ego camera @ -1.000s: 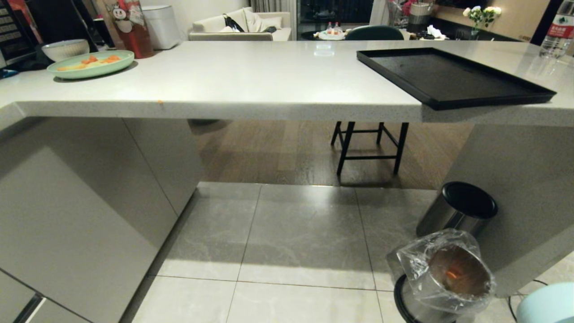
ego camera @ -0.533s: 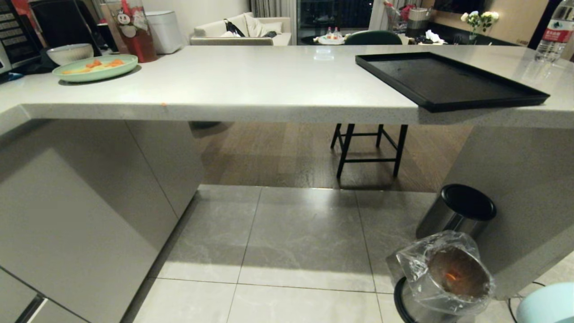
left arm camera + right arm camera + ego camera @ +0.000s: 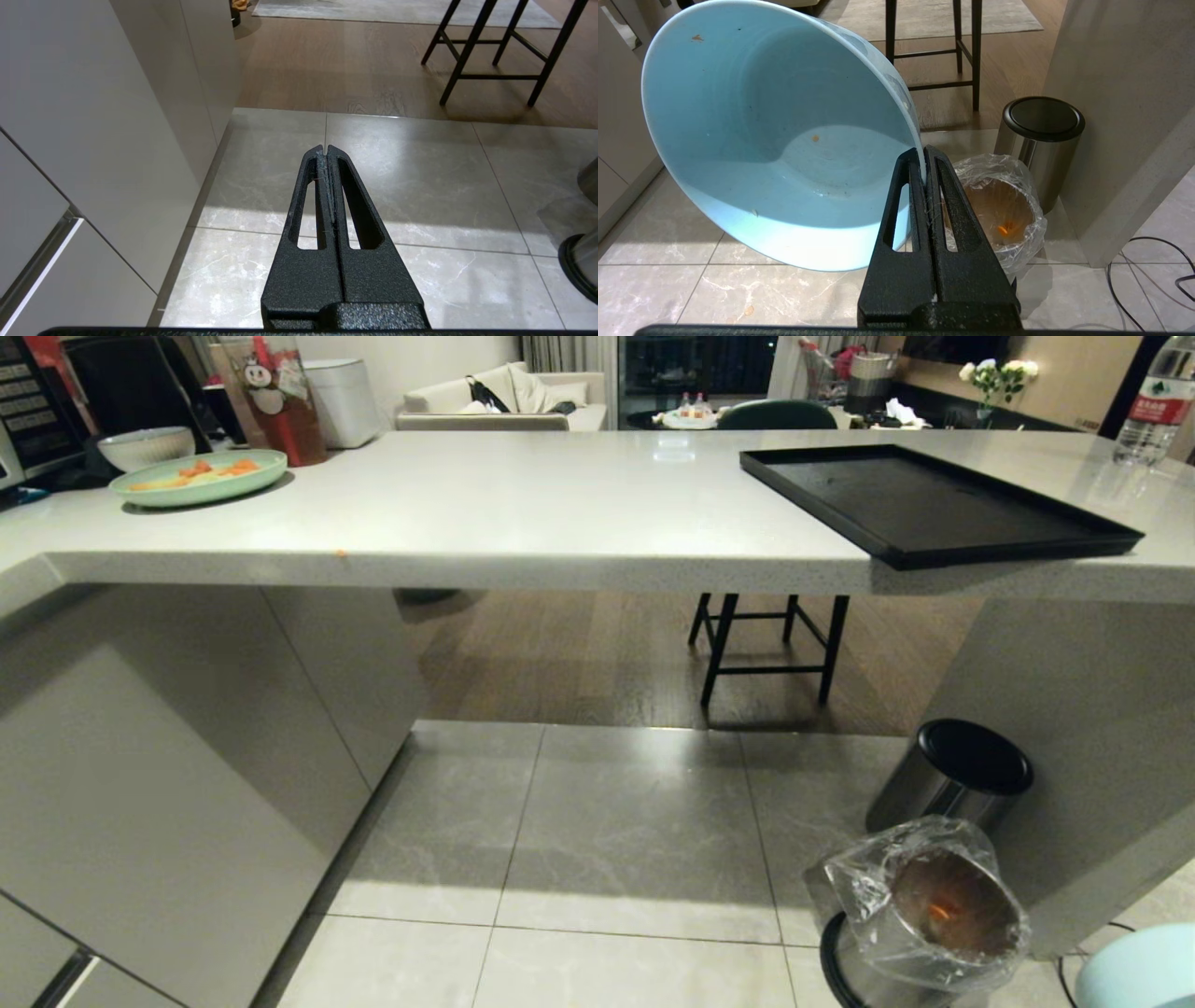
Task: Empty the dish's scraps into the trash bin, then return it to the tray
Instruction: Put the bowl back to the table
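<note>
While the right gripper (image 3: 924, 151) pinches the rim of the dish (image 3: 775, 135) between its fingers (image 3: 908, 186), the fingers are pressed nearly together with only the thin blue wall between them. The dish hangs tilted on its side above the floor, just beside the bin (image 3: 1001, 210), its mouth facing the wrist camera and its inside bare but for a few tiny specks. In the head view only a pale blue edge of the dish (image 3: 1144, 971) shows, at the corner next to the bin (image 3: 934, 905). Orange scraps (image 3: 1004, 229) lie at the bottom of the bin, inside its crinkled plastic liner. A steel can (image 3: 952, 779) with a black lid stands on the floor right behind the bin, against the base of the surface (image 3: 523, 513).

The left gripper (image 3: 325, 150) hangs over the floor tiles well away from the bin, its fingers (image 3: 315, 196) closed flat against each other with nothing between them.

Up on the surface, far above the bin, the tray (image 3: 934, 499) lies with its near corner jutting over the edge. Across the surface from the tray, much farther from the bin, sit a green plate (image 3: 198, 478) carrying orange pieces and a grey-white bowl (image 3: 145, 446) just behind it.
</note>
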